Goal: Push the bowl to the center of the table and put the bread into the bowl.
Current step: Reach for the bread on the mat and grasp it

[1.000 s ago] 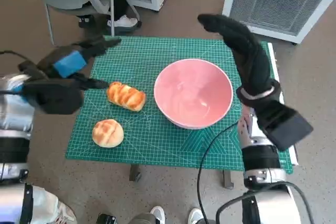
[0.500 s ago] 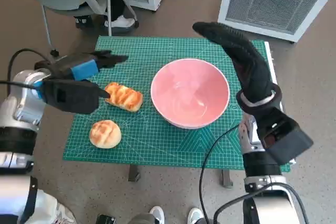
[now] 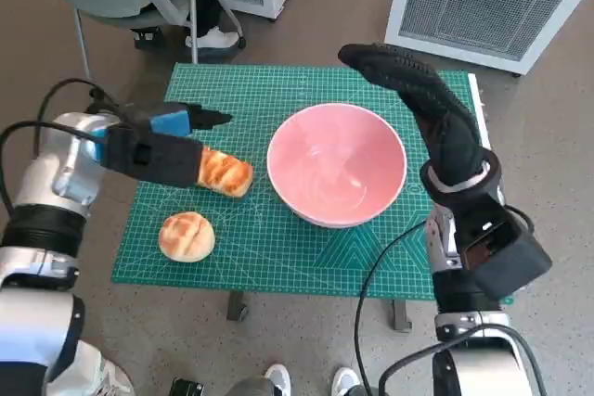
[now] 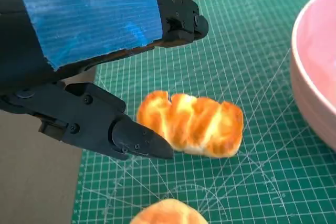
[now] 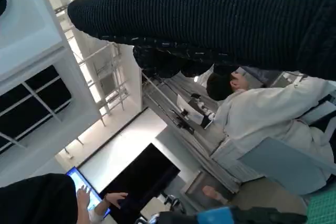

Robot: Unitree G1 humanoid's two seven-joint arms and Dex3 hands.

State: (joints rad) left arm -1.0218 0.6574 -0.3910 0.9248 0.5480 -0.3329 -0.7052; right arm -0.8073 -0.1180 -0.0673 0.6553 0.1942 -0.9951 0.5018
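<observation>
Head and left wrist views, bread pickup stage. I see the pink bowl (image 3: pixel 337 164) standing near the middle of the green cutting mat (image 3: pixel 278 257) that covers the counter, so I judge the push done or nearly so. The long glazed bread (image 3: pixel 223 172) lies at left of centre in the head view, just beside the bowl's rim and apart from it; a round bun (image 3: pixel 187 236) sits below it, toward the lower left.

My left robot hand (image 3: pixel 153 146) hovers over the outer end of the long bread, released and holding nothing. In the left wrist view its fingers (image 4: pixel 126 137) are spread at the left end of the loaf (image 4: pixel 191 124); whether a fingertip already touches the crust I cannot tell.

The right robot hand (image 3: pixel 418 99) hangs above the bowl's far rim at upper right, fingers extended and grasping nothing, as far as the head view shows; its own wrist view shows only the glove (image 5: pixel 210 14) and the room.

Handling, as I judge it: the bread looks light, soft and ridged, likely to dent under a hard squeeze and to roll if nudged from one end. I would take it across its short width at mid-length, fingers on the two long flanks, with gentle pressure.
</observation>
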